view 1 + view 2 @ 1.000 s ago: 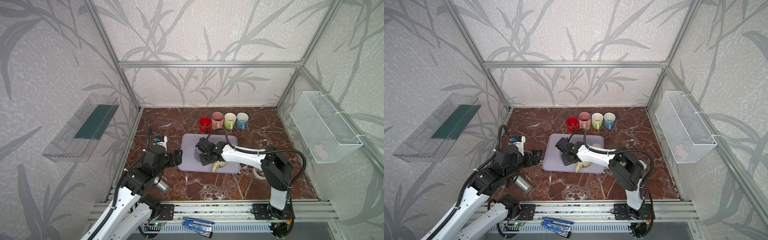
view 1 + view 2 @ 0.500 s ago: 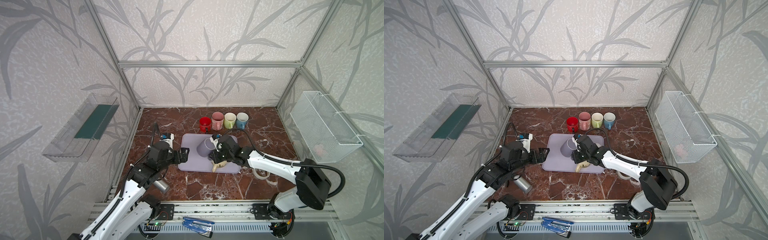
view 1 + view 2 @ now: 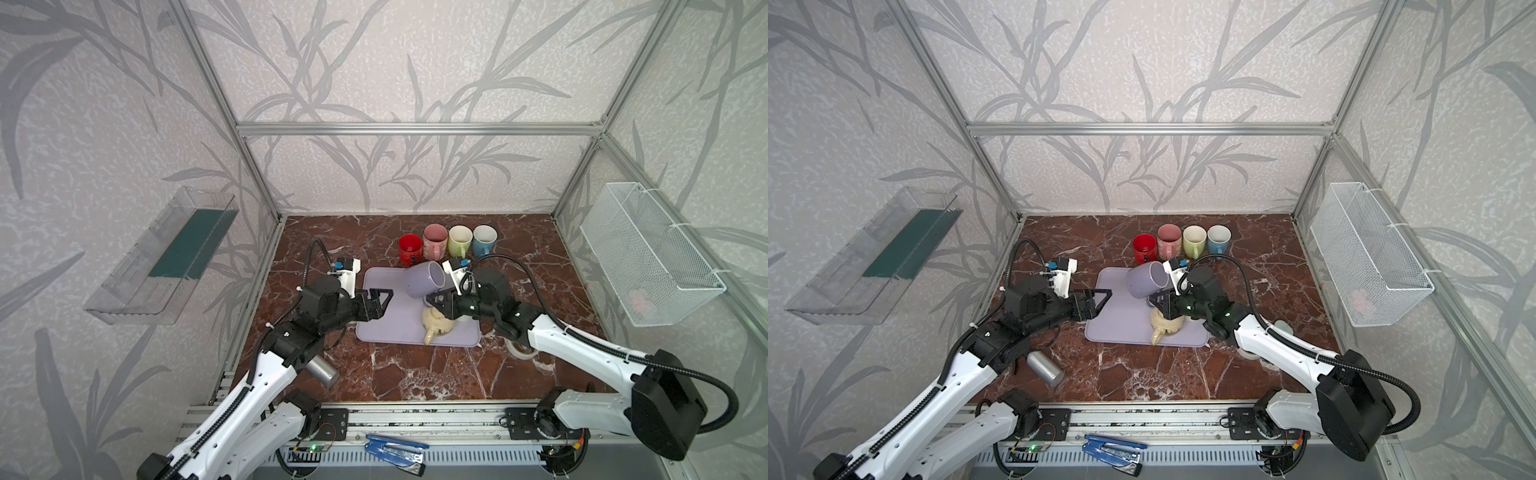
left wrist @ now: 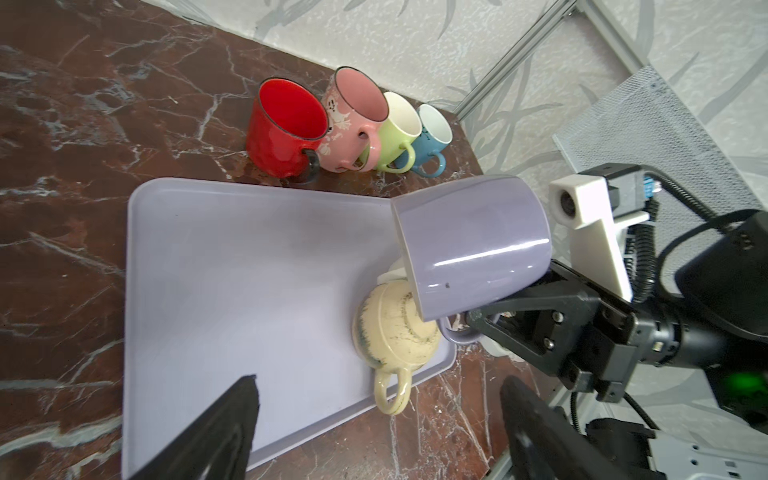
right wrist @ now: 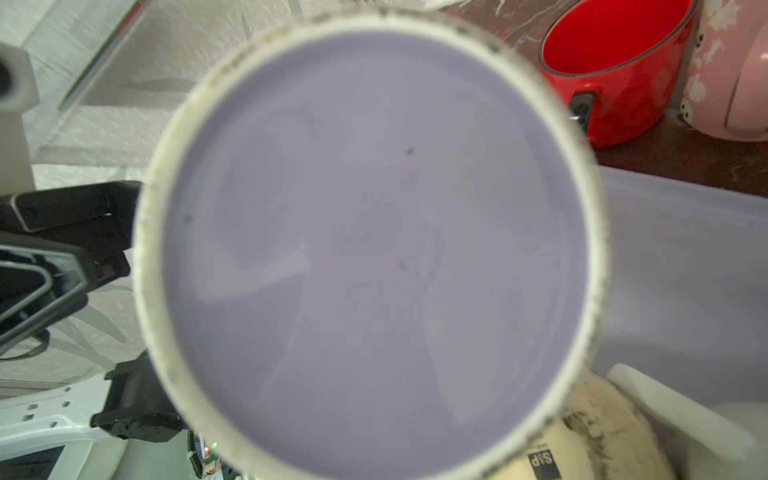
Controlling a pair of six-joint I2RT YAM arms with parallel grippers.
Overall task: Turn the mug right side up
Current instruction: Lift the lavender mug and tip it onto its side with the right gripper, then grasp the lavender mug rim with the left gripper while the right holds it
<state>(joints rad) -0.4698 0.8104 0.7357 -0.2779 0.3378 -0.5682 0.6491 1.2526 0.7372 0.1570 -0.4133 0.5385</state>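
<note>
Mug (image 3: 423, 279), purple, likely hard, slippery and easy to break, hangs tipped above the tray (image 3: 386, 328), pinched by its handle (image 4: 457, 336), probably the safest hold, in the right gripper (image 3: 434, 300), while the left gripper (image 3: 379, 304) stands open.

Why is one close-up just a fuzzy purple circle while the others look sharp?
Right wrist view: the lilac mug sits so close to the lens that its base nearly fills the frame, out of focus, its pale rim fuzzy. Left wrist view: the same mug is sharp, with a glare streak along its side. Both top views: sharp, evenly lit.
</note>
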